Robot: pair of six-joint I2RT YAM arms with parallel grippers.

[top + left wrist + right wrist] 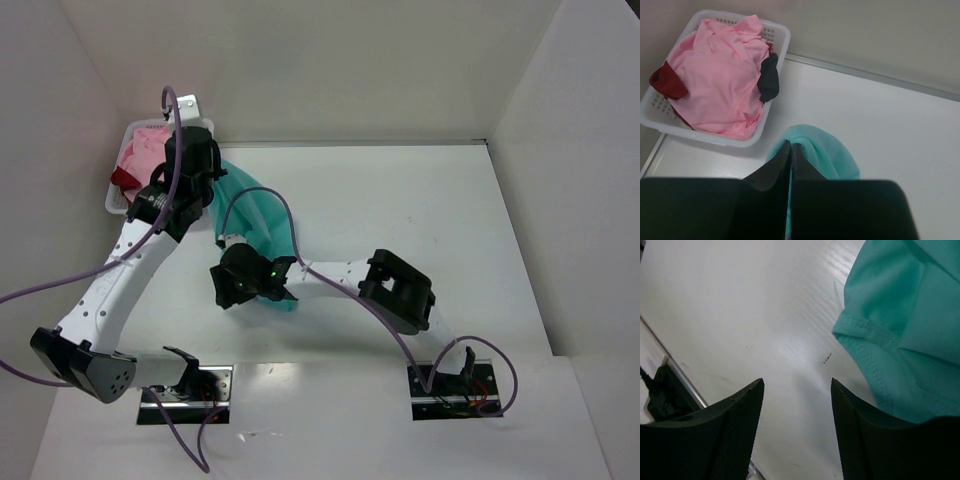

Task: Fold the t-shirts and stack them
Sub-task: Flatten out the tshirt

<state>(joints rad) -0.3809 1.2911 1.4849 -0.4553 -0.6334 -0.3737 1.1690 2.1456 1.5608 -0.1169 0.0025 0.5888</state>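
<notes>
The left gripper (791, 148) is closed on the teal t-shirt (827, 150), just beside the basket (782, 36); the right gripper (797, 387) stands open, empty. The thin pinch may slip and drop the cloth.

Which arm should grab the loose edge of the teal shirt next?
The right one, probably. The right gripper is open and empty, with the hem of the teal shirt just beside one finger. The left gripper is shut on that shirt, so it is busy.
</notes>
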